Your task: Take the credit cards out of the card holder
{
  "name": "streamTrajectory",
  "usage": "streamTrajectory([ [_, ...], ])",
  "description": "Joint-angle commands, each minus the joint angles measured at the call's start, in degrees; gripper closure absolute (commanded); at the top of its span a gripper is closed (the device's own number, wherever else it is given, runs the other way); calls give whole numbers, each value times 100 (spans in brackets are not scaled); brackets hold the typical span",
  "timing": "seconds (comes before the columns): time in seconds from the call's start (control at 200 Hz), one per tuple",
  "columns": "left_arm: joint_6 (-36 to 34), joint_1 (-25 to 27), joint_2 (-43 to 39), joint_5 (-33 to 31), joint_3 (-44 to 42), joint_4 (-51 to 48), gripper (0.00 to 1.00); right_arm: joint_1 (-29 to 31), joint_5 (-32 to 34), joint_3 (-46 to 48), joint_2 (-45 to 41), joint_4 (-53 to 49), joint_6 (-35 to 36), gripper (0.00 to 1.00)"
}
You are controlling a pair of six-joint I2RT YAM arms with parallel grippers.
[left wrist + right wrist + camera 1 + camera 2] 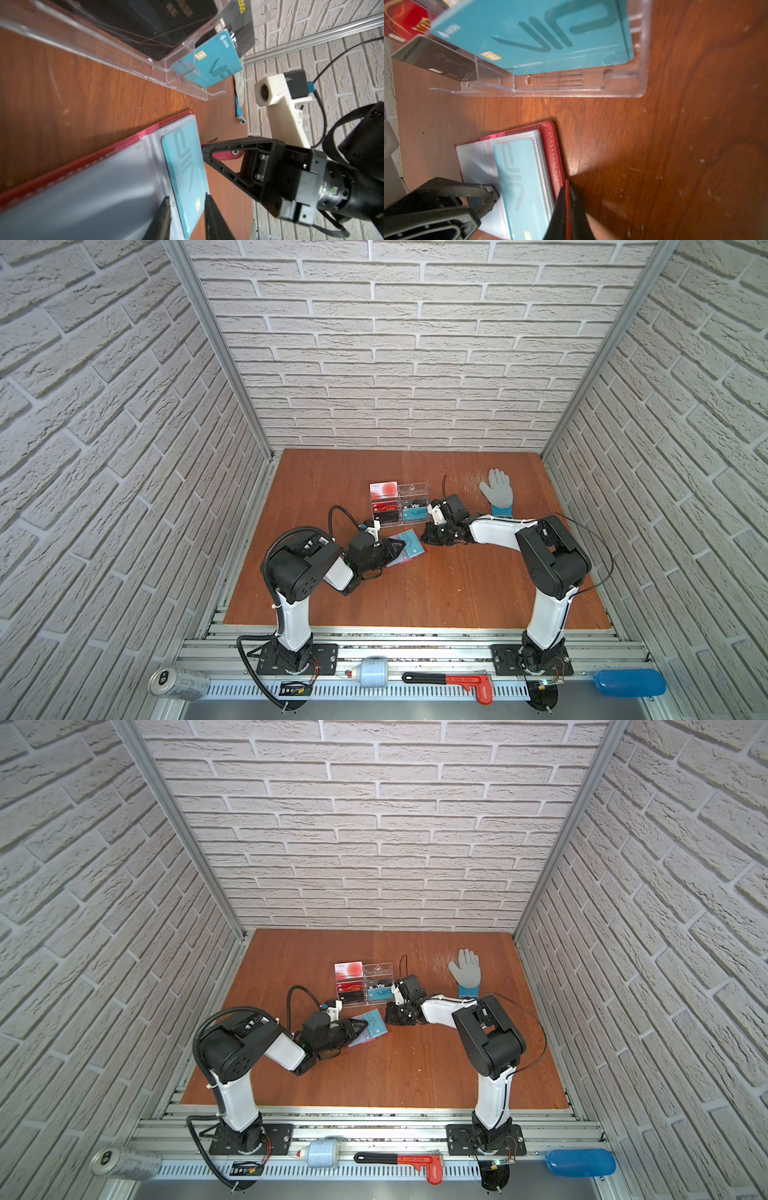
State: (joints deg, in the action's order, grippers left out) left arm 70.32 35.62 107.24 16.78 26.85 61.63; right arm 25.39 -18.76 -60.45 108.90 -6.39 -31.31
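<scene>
In the middle of the table point(415, 605) the red wallet point(553, 149) lies open, teal card point(185, 166) on top. The right claw point(566, 193), in from 3 o'clock, is pinched on its red edge. The left claw point(186, 198), from 8 o'clock, straddles the card with jaws apart. Next up, I reckon: squeeze and slide it out.

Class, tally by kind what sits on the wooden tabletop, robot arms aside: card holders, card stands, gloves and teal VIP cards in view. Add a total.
red card holder: 1
clear acrylic card stand: 1
grey glove: 1
teal VIP cards: 2, the holder's card and the stand's card
Total: 5
</scene>
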Motion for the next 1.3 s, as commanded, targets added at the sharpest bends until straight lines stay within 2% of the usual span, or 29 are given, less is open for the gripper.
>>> streamTrajectory([
  [0.0, -15, -37, -52, -61, 140, 34, 70, 80, 83, 164, 342, -666, -33, 94],
  [0.3, 125, -13, 176, -51, 294, -1, 70, 81, 81, 167, 316, -667, -33, 94],
  [0.735, 394, 72, 101, -272, 424, -880, 68, 80, 77, 173, 306, -656, -33, 94],
  [1.18, 992, 106, 651, -159, 444, 110, 66, 80, 68, 170, 307, -657, -33, 94],
  [1.295, 1053, 155, 669, -169, 494, 104, 65, 80, 75, 173, 307, -655, -33, 94],
])
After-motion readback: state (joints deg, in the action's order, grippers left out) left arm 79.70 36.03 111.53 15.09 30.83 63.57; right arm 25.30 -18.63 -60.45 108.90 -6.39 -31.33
